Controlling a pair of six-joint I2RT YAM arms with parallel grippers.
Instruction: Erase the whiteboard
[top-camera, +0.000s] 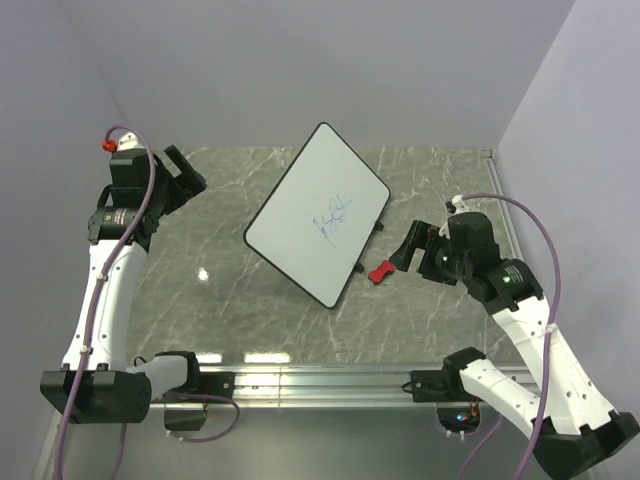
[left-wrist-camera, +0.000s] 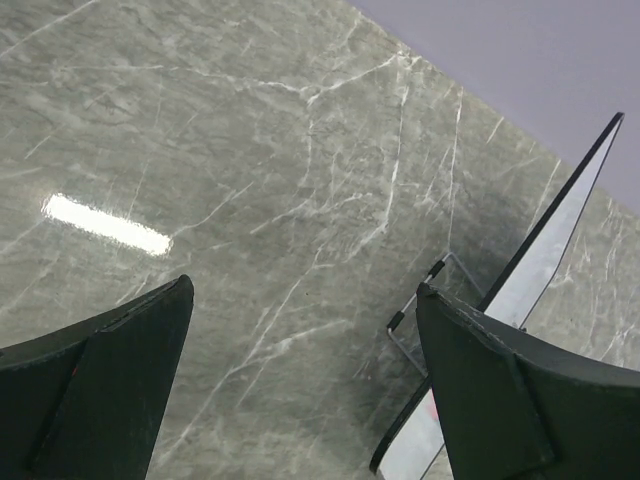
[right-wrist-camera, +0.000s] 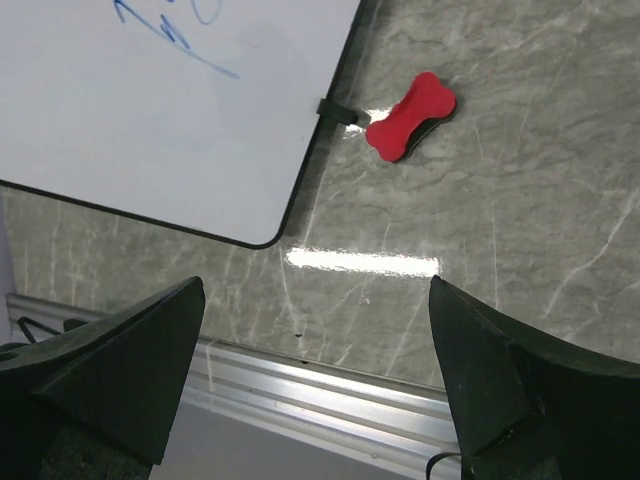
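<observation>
Pre-grasp: right claw (top-camera: 405, 250) wide, empty, near eraser (top-camera: 381, 271) beside scribbled whiteboard (top-camera: 318, 215). Next, drop over eraser and pinch. Left claw (top-camera: 185, 175) wide, empty.

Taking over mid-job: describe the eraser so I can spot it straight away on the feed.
Start at the big white whiteboard in the middle of the marbled table. Beside its lower right edge, toward the right gripper, lies the eraser. It is the only red thing on the tabletop, small and bone-shaped.
</observation>
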